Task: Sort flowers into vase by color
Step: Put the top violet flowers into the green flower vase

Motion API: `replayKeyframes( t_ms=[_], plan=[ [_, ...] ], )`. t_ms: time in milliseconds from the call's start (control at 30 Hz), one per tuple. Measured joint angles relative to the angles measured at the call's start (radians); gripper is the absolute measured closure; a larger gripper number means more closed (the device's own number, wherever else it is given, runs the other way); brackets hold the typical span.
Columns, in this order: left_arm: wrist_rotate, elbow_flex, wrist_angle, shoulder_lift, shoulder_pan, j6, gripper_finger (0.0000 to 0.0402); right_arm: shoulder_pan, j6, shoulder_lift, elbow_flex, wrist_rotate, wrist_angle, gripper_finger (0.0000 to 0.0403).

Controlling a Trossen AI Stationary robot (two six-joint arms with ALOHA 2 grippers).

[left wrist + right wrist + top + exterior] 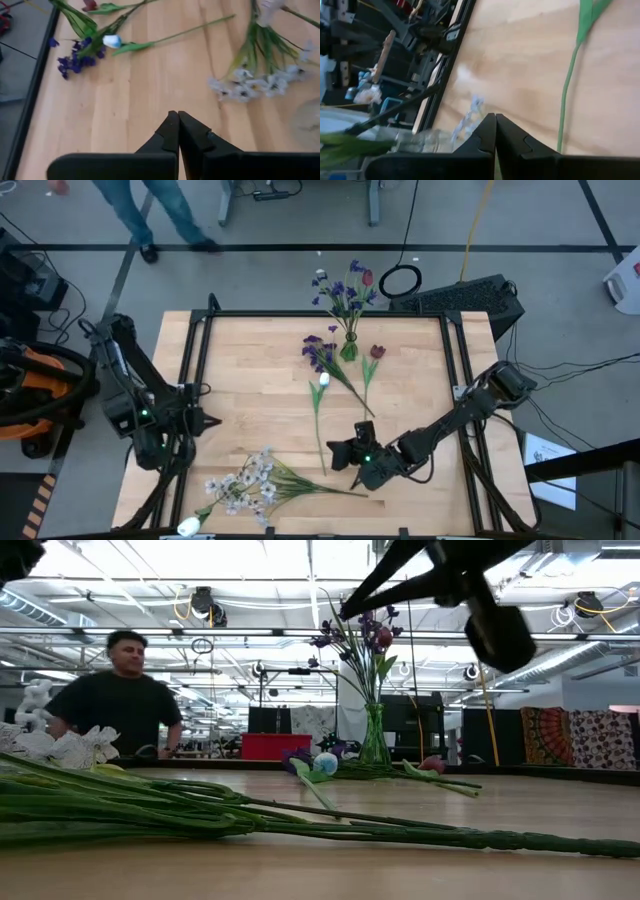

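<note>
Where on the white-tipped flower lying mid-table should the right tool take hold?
Grip the white-tipped flower on its bare lower stem, coming straight down from above. The stem lies flat on the table, running toward the right tool, and that end is clear of the purple spray crowding the bloom.

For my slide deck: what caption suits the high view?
Right tool shut beside white-bud stem; left tool moving; vase holds purple flowers.
</note>
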Motion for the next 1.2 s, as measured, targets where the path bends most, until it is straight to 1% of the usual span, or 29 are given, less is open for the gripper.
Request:
replayKeyframes(
  t_ms=[67,167,333,467,533,600,667,767,933,1067,1133,1200],
  plan=[
    [-0.001,-0.009,0.033,-0.002,0.047,0.056,0.0394,-0.025,-0.032,0.000,0.000,0.000,0.001,0.0403],
    [0.006,-0.069,0.133,-0.019,0.121,0.148,0.0395,-0.063,-0.078,0.000,0.000,0.000,0.002,0.0403],
    [0.086,-0.205,0.294,-0.066,0.260,0.230,0.0395,-0.124,-0.090,0.000,0.000,-0.003,0.003,0.0403],
    [0.139,-0.290,0.446,-0.122,0.354,0.312,0.0395,-0.173,-0.143,0.000,0.000,-0.015,0.003,0.0403],
    [0.171,-0.327,0.541,-0.155,0.404,0.363,0.0395,-0.208,-0.178,0.000,0.000,-0.076,0.003,0.0403],
    [0.212,-0.362,0.648,-0.182,0.456,0.416,0.0395,-0.253,-0.234,0.000,0.000,-0.167,0.004,0.0403],
    [0.253,-0.390,0.717,-0.203,0.508,0.455,0.0395,-0.303,-0.294,0.000,0.000,-0.253,0.004,0.0403],
    [0.297,-0.407,0.773,-0.214,0.580,0.477,0.0395,-0.380,-0.393,0.000,0.000,-0.381,0.019,0.0402],
    [0.345,-0.410,0.783,-0.214,0.657,0.476,0.0395,-0.504,-0.589,0.000,0.005,-0.555,0.077,0.0387],
    [0.346,-0.410,0.783,-0.214,0.687,0.451,0.0395,-0.576,-0.755,0.000,0.065,-0.639,-0.014,0.0365],
    [0.346,-0.410,0.783,-0.214,0.697,0.431,0.0395,-0.601,-0.843,0.000,0.114,-0.652,-0.111,0.0353],
    [0.345,-0.410,0.783,-0.214,0.705,0.422,0.0395,-0.623,-0.913,0.000,0.171,-0.653,-0.251,0.0339]
  ],
)
